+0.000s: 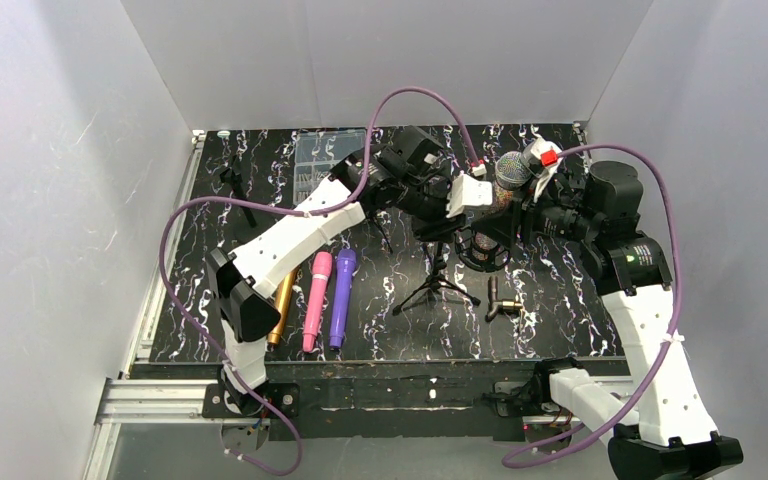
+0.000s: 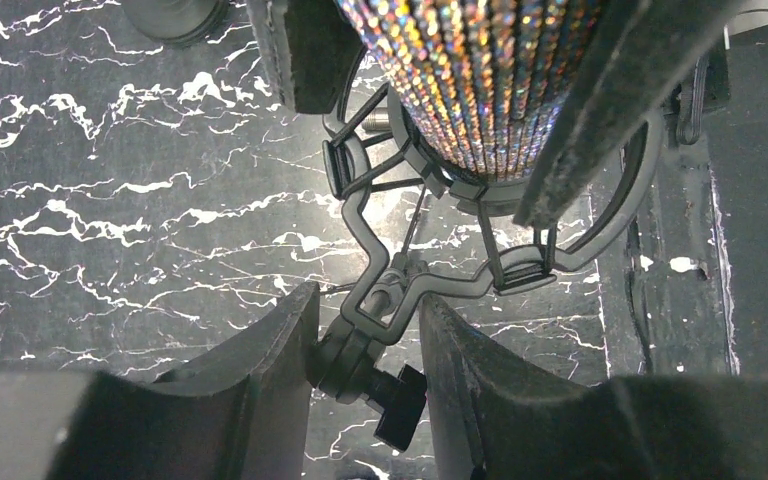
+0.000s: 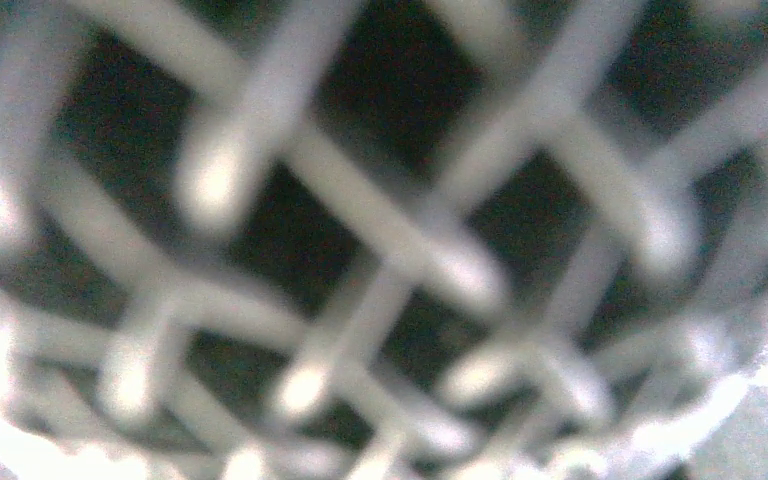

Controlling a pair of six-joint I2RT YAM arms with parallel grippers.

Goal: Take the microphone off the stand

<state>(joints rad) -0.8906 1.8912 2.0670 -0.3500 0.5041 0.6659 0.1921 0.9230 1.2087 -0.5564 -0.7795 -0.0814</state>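
The microphone has a silver mesh head [image 1: 512, 170] and a glittery body [image 2: 480, 80], and sits upright in the black shock mount [image 2: 480, 235] on top of the small tripod stand [image 1: 438, 285]. My left gripper [image 2: 368, 340] is shut on the stand's swivel joint just below the mount; it also shows in the top view [image 1: 460, 205]. My right gripper [image 1: 532, 165] comes from the right and is shut on the microphone. Its dark pads [image 2: 615, 100] press both sides of the glittery body. The right wrist view shows only blurred mesh [image 3: 380, 250]; its fingers are hidden.
A gold microphone [image 1: 282, 305], a pink one [image 1: 317, 300] and a purple one [image 1: 341, 297] lie side by side at the left. A clear plastic box [image 1: 325, 160] stands at the back. A small black-and-brass part [image 1: 503, 305] lies right of the tripod. White walls enclose the table.
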